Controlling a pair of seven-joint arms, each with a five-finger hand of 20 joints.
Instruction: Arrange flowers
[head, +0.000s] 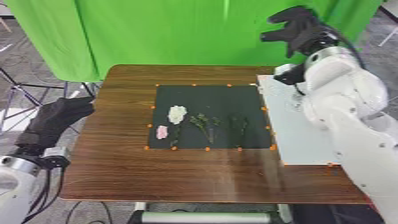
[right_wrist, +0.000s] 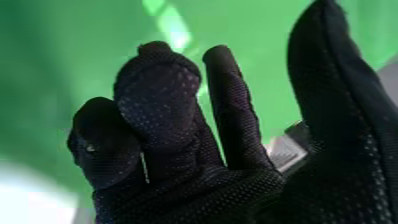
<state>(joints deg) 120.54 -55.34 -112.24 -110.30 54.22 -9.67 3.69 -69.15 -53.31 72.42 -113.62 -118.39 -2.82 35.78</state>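
A black mat (head: 258, 107) is laid at the middle of the brown wooden table (head: 115, 170), and small orange marks are set around its edges. The flowers are laid out flat on this mat, roughly side by side. Toward its left side a white flower (head: 177, 114) is seen, its bloom pointed to the far side. Just nearer and to the left of that bloom, a pink flower (head: 162, 132) is placed close to the mat's left edge. Near the mat's middle, a green leafy sprig (head: 202, 121) is spread, and to the right of it a darker green stem (head: 243, 126) is laid, hard to make out against the mat.

To the right of the mat, a white board (head: 306, 145) is set on the table. Something clear (head: 297, 100) can be seen on its far part, too faint to be identified.

The right hand (head: 302, 31) is held raised beyond the table's far right corner, before a green curtain (head: 204, 30). Its fingers are spread loosely and slightly bent, the thumb is held apart from them, and nothing is grasped. The left hand (head: 58, 120) is held beside the table's left edge, its fingers released and pointed toward the table, with nothing gripped.
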